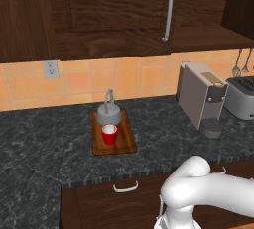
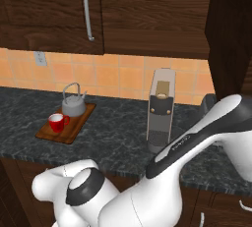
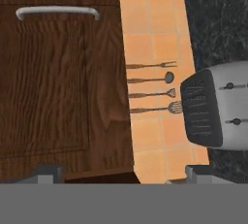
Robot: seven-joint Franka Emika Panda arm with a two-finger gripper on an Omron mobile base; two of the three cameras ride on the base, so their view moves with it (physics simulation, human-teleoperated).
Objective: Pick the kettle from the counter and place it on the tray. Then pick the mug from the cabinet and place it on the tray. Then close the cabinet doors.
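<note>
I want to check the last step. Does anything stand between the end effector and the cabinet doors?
Nothing visible does. In the hand view the open end effector looks straight at the doors, whose handles lie one above the other. The toaster and the hanging utensils are off to one side.

**Wood, stone and metal across the kitchen**

The counter (image 1: 44, 143) is dark speckled stone with a soft sheen. The tray (image 1: 125, 141) is smooth reddish-brown wood with visible grain. On it, the kettle (image 1: 109, 113) looks like dull grey metal with a thin wire handle, and the mug (image 1: 110, 134) is glossy red with a pale inside. The cabinet doors (image 1: 114, 10) are dark wood with strong grain; their bar handles (image 1: 169, 10) are polished silver metal. The wall tiles (image 1: 129, 77) are matt orange. The coffee machine (image 1: 201, 96) has a satin beige-grey casing. The toaster (image 3: 220, 106) is smooth grey metal with a black vented end. 4 dark metal utensils (image 3: 152, 86) hang on the tiles.
</note>
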